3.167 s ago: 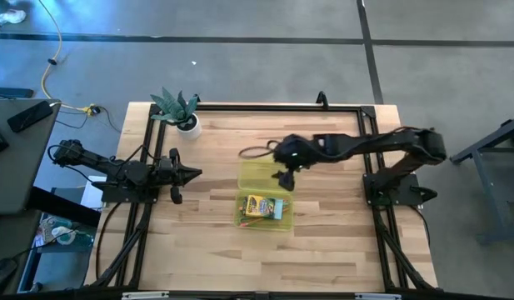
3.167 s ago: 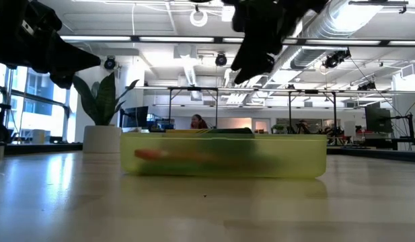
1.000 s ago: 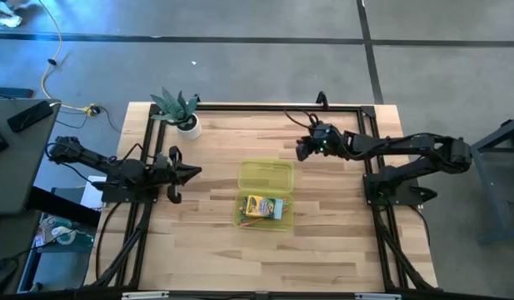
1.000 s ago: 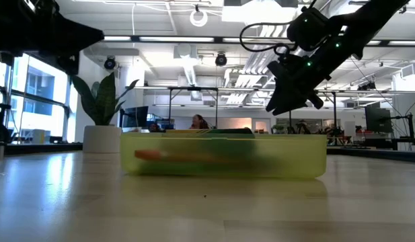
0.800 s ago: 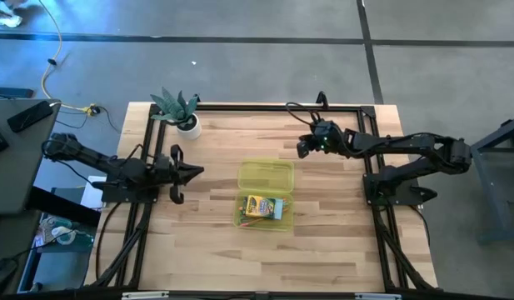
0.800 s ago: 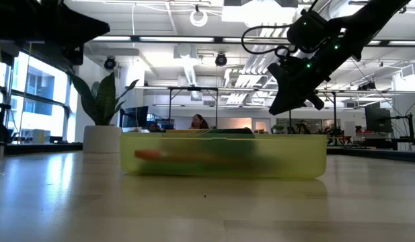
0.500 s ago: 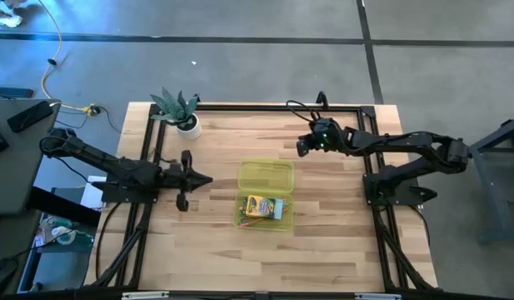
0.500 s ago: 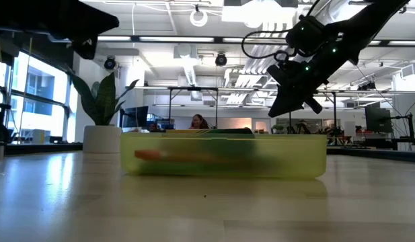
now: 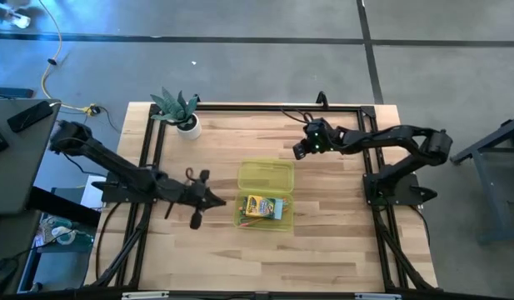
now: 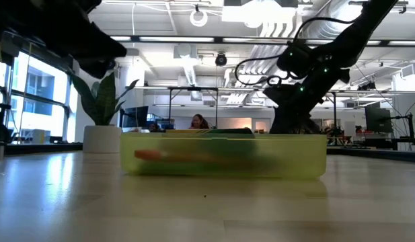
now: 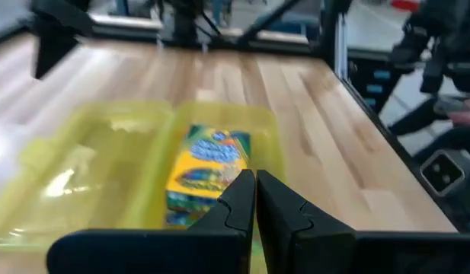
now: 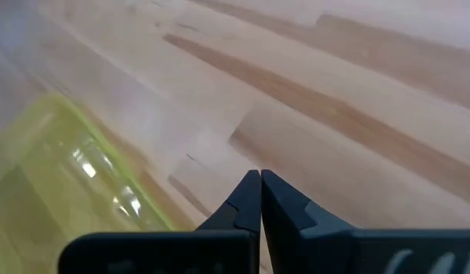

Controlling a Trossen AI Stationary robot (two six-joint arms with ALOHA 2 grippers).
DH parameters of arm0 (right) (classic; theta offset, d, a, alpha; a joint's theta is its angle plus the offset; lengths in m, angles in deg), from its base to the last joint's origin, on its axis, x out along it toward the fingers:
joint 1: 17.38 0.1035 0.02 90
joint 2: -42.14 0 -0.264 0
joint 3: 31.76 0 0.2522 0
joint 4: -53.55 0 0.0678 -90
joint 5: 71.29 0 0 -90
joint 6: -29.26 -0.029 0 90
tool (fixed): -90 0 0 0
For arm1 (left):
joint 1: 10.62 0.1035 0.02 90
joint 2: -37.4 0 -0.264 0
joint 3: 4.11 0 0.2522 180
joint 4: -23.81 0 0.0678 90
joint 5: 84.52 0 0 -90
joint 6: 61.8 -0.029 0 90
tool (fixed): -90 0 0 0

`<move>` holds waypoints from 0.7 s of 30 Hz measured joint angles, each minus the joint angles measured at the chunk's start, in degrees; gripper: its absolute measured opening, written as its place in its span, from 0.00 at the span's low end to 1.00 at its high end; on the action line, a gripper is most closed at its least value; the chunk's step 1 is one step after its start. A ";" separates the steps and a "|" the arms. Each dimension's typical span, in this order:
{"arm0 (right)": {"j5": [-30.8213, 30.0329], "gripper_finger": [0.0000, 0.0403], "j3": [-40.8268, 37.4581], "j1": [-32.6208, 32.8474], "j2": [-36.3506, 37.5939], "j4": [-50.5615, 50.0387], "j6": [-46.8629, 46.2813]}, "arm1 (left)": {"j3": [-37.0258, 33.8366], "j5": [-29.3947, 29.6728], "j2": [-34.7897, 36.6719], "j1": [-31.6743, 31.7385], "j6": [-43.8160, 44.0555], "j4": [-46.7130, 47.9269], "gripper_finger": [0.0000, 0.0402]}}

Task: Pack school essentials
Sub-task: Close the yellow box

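The translucent yellow-green case (image 9: pixel 265 195) lies open at the table's middle, its lid half (image 9: pixel 266 176) on the far side. In its near half lies the crayon box (image 9: pixel 263 207) (image 11: pixel 208 160), with thin pens beside it. My left gripper (image 9: pixel 219 202) (image 11: pixel 255 187) is shut, just left of the case's near half, pointing at it and holding nothing. My right gripper (image 9: pixel 295 152) (image 12: pixel 260 190) is shut over bare wood, just beyond the lid's far right corner (image 12: pixel 67 175), also holding nothing. In the low view the case's contents show blurrily through its side.
A small green plant in a white pot (image 9: pixel 182 112) (image 10: pixel 103 114) stands at the far left corner. A black frame (image 9: pixel 257 107) runs along the far edge and both sides. Bare wood lies near and right of the case.
My left gripper has swung out from the table's left edge toward the right and near side, ending beside the case's near half. My right gripper has come down toward the table beyond the case and moved slightly away from it. The case and its contents have stayed put.
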 joint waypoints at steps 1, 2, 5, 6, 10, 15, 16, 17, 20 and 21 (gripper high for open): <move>0.73 0.00 0.00 -0.15 -0.44 0.00 0.41 | 0.46 -0.09 -1.55 -0.39 0.49 -0.03 0.01; 1.40 0.00 0.00 -0.20 -0.79 -0.06 0.75 | 0.93 -0.10 -3.15 -0.69 0.91 -0.04 0.01; 2.57 0.00 0.00 -0.37 -1.53 -0.09 1.04 | 1.85 -0.10 -7.60 -1.34 1.85 0.00 0.01; 2.61 0.00 0.00 -0.38 -1.71 -0.07 1.11 | 2.18 -0.20 -8.94 -1.43 2.77 -0.02 0.01; 2.59 0.00 0.00 -0.46 -1.78 -0.35 2.32 | 2.88 -3.44 -13.36 -1.64 5.48 -0.02 0.01; 2.68 0.00 0.00 -0.46 -1.78 -0.41 2.47 | 4.38 -8.52 -17.08 -2.98 6.42 -0.24 0.01; 2.68 0.00 0.00 -0.44 -1.78 -0.41 2.40 | 4.76 -9.01 -17.83 -3.28 6.45 -0.19 0.01; 2.64 0.00 0.00 -0.45 -1.78 -0.38 2.41 | 5.25 -9.56 -18.70 -3.65 6.45 -0.15 0.01; 2.07 0.00 0.00 -0.46 -1.78 -0.25 2.54 | 6.99 -9.83 -21.99 -4.56 6.77 -0.61 0.01; 1.67 0.00 0.00 -0.46 -1.78 -0.19 2.54 | 7.49 -9.85 -23.37 -4.76 6.97 -0.72 0.01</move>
